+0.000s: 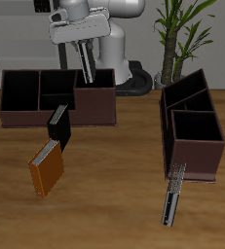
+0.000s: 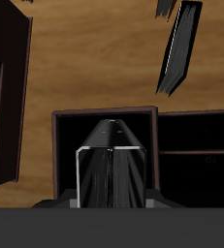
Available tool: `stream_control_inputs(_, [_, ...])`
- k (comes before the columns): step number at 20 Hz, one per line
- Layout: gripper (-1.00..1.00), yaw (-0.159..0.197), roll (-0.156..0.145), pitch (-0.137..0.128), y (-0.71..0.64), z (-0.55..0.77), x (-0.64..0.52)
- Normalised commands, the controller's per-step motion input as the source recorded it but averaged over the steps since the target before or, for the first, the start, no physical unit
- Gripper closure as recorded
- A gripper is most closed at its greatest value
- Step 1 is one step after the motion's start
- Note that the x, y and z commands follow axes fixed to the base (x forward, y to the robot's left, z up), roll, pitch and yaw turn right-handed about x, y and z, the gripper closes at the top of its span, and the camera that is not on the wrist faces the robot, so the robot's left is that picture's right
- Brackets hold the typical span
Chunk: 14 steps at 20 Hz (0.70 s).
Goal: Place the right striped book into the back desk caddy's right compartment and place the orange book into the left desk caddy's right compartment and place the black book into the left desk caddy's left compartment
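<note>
Step in hand: right striped book (image 1: 88, 62) pinched upright in the jaws of the gripper (image 1: 87, 56) above the back desk caddy (image 1: 26, 115), over its end compartment; next, presumably, lower it straight and release.

Even, soft simulator light, faint shadows, coarse low-resolution renders throughout.
</note>
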Motion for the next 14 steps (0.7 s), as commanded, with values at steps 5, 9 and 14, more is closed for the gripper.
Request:
stream_control_inputs(5, [1.00,-0.010,-0.002,0.024,-0.05,-0.08,0.10])
stream_control_inputs(9, [1.00,0.004,0.003,0.030,0.03,-0.12,0.06])
stream_control_inputs(14, [1.00,-0.013,-0.004,0.051,-0.02,-0.17,0.07])
